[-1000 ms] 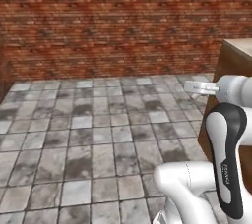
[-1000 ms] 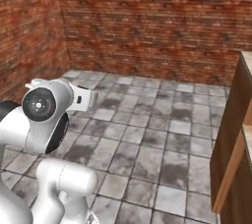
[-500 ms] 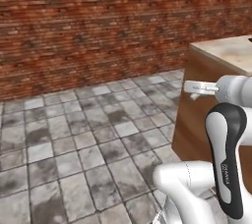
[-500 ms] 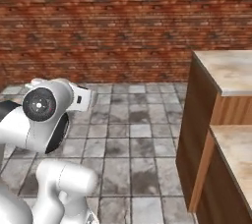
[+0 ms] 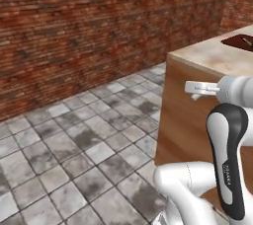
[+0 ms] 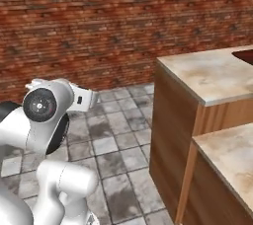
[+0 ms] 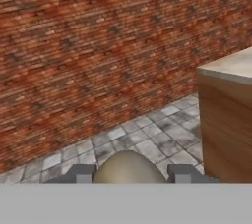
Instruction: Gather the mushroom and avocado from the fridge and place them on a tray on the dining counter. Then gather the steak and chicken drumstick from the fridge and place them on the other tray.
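Hand view: the two dark finger tips [image 7: 81, 173] of the gripper [image 7: 129, 174] stand part-way apart on either side of a rounded tan-beige object [image 7: 129, 170], most likely the mushroom, which fills the gap between them and appears clamped. Beyond it lie the grey stone-tiled floor [image 7: 147, 137] and the red brick wall [image 7: 98, 51]. At the right edge rises the near corner of the dining counter [image 7: 231, 66], with its beige marble-look top over a plain wooden front.

Left base view: the counter's corner stands just beyond the white arm [image 5: 225, 135]. On the far part of its top, toward the upper right edge of the picture, lies a piece of the other tray [image 5: 239, 41], dark reddish-brown, cut off by the picture's border. Left of the counter the tiled floor is open as far as the wall.

Right base view: the counter's end edge faces the arm [image 6: 47, 113], well apart from it, with open tiled floor between. A second, lower beige top [image 6: 230, 162] adjoins the counter at the lower right.
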Motion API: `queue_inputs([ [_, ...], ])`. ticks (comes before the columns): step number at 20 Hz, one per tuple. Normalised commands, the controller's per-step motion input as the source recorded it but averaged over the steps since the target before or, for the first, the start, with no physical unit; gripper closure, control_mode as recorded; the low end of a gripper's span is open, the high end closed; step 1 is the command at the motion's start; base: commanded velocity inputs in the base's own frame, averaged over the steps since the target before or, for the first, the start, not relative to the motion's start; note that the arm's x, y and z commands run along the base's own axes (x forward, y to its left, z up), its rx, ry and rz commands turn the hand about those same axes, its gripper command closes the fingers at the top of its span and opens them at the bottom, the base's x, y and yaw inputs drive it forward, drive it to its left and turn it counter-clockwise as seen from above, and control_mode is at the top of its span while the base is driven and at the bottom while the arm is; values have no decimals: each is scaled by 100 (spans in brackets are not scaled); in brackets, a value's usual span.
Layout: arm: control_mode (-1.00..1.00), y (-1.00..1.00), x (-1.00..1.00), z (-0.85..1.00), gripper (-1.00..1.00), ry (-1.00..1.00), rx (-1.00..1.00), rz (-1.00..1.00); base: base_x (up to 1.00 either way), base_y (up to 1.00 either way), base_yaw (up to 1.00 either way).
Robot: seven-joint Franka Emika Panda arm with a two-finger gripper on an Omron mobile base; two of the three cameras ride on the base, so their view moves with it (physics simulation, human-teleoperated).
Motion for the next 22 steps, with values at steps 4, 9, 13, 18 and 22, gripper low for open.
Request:
queue_inputs([
  [4, 100, 0, 0, 0, 100, 0, 0, 0, 75, 59, -46],
  [9, 100, 0, 0, 0, 100, 0, 0, 0, 77, 69, -41],
  [13, 100, 0, 0, 0, 100, 0, 0, 0, 78, 74, -39],
  [18, 100, 0, 0, 0, 100, 0, 0, 0, 83, 77, -37],
  [22, 100, 0, 0, 0, 100, 0, 0, 0, 86, 75, -37],
])
